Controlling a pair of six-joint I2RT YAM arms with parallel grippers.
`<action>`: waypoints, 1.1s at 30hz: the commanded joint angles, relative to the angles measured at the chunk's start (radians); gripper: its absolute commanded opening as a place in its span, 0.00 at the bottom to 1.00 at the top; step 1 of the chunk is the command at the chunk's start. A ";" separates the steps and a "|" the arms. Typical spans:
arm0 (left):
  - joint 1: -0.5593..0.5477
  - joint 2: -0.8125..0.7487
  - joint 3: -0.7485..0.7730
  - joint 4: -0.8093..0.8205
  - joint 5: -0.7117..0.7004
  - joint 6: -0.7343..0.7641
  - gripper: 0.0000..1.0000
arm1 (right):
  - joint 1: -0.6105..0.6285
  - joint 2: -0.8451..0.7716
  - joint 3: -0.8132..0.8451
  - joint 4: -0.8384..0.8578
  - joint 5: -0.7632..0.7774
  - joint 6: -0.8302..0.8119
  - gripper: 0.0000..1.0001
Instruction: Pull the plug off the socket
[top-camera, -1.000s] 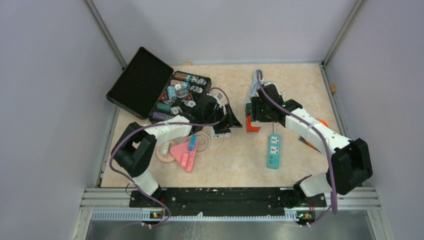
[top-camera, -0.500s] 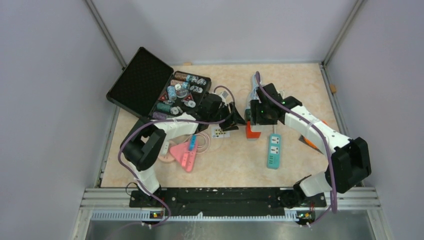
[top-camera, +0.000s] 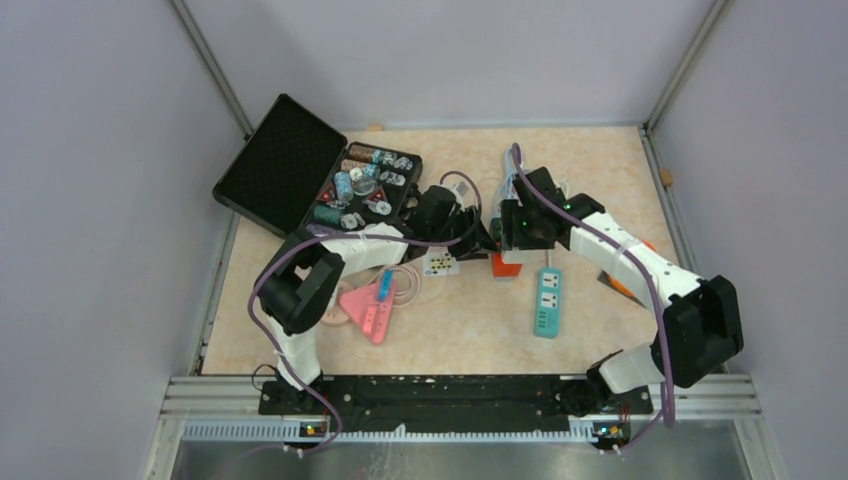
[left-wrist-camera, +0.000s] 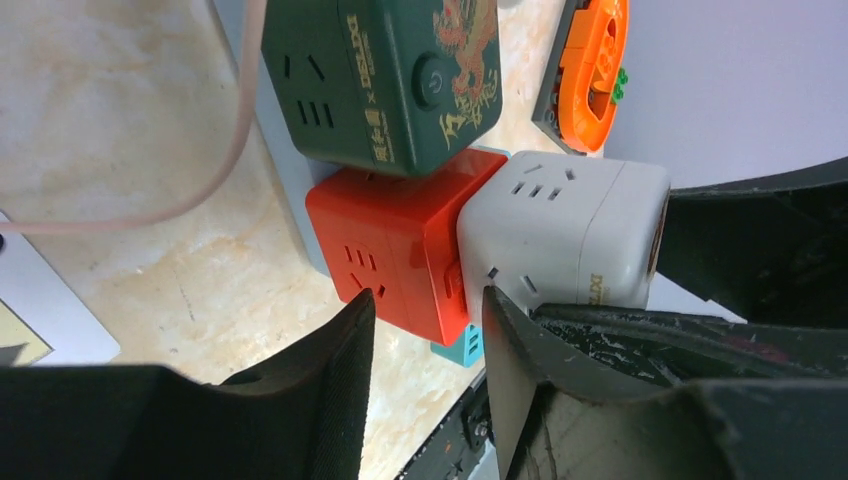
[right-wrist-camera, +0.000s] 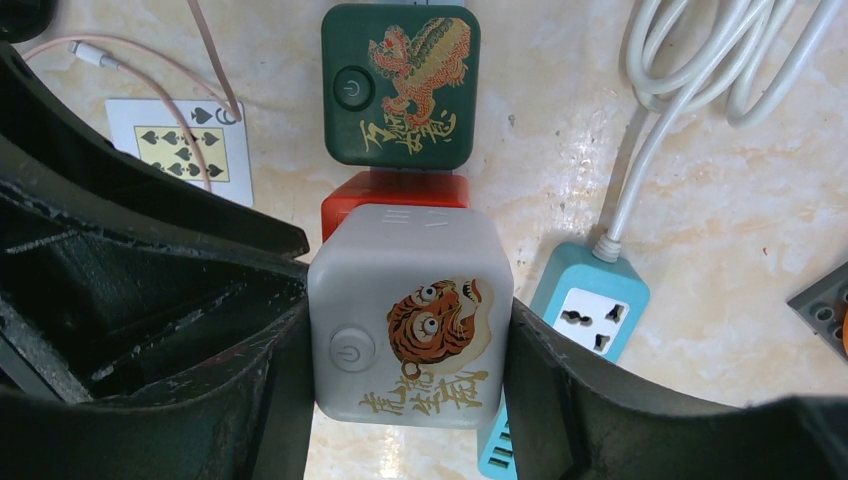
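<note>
Left tool (left-wrist-camera: 427, 305) neared red cube (left-wrist-camera: 390, 240); right tool (right-wrist-camera: 410, 400) clamps grey cube (right-wrist-camera: 400, 260).

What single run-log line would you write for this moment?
right gripper: shut on white cube | left gripper: open, near red cube | pull: not yet done

Power signs mark the green cube (right-wrist-camera: 400, 85) and white cube (right-wrist-camera: 410, 320); spade pips cover the card (right-wrist-camera: 182, 145).
</note>
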 joint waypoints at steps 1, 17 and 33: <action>-0.002 0.046 0.096 -0.107 -0.032 0.092 0.43 | 0.018 -0.024 -0.013 0.086 -0.027 0.002 0.52; -0.004 0.069 0.075 -0.239 -0.068 0.182 0.39 | 0.050 -0.052 -0.069 0.132 -0.037 0.088 0.00; -0.004 0.141 0.051 -0.271 -0.114 0.190 0.38 | 0.100 -0.072 -0.036 0.171 0.071 0.020 0.00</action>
